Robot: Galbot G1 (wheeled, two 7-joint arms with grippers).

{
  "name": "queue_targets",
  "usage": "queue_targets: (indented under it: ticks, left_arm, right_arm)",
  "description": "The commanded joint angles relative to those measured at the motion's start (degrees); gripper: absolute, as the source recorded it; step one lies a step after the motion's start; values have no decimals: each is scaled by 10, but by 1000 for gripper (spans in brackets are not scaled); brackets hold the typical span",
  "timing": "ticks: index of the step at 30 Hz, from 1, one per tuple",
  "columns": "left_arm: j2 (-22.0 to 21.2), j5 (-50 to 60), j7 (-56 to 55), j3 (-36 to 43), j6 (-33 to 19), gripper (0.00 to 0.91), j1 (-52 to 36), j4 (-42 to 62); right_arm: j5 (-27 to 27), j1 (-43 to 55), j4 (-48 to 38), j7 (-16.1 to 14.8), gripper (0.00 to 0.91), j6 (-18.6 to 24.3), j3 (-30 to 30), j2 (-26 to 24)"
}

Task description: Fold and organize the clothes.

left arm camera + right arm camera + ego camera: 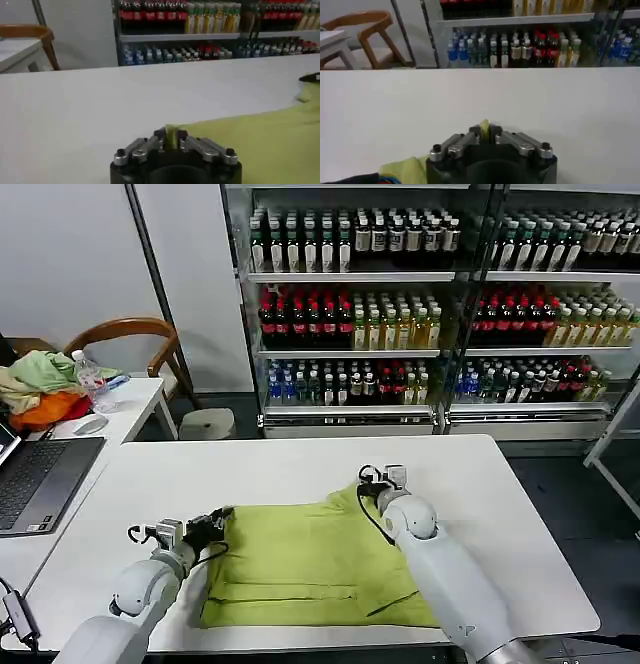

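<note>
The left hand (pixel 213 522) is seen low over the white desk (pixel 150 484), its fingers pinched closed on the far-left corner of the lime T-shirt (pixel 300 559); in the left wrist view the left hand (pixel 170 136) has a sliver of yellow-green cloth nipped between its two metal fingers, with the T-shirt (pixel 260 145) spread out beyond it. The right hand (pixel 378 480) is placed at the far edge of the T-shirt, toward the desk's middle, and is likewise clamped on the fabric: in the right wrist view a small fold of the T-shirt (pixel 484 128) is seen standing up between the fingers of the right hand (pixel 488 132). The T-shirt is laid mostly flat on the desk between the two arms, plain side up, with a fold line near its front edge. Behind the desk, shelves of bottled drinks (pixel 400 314) are seen. To the robot's left, a laptop (pixel 40 484) is set on a side desk.
</note>
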Motion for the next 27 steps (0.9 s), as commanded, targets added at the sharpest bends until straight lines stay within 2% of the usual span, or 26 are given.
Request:
queue_targets:
  ticks: [1, 9, 20, 27]
  left_arm:
    - [0, -5, 0, -3, -21, 50, 2, -5]
    - [9, -25, -2, -20, -48, 50, 47, -65]
    - [33, -20, 0, -48, -67, 50, 147, -156]
    - [24, -10, -4, -77, -84, 50, 222, -205]
  right_arm:
    - [-2, -6, 29, -1, 0, 17, 1, -3]
    - [43, -68, 191, 28, 0, -17, 14, -55]
    - [47, -187, 318, 38, 0, -19, 55, -107]
    - [36, -289, 378, 36, 0, 3, 80, -123]
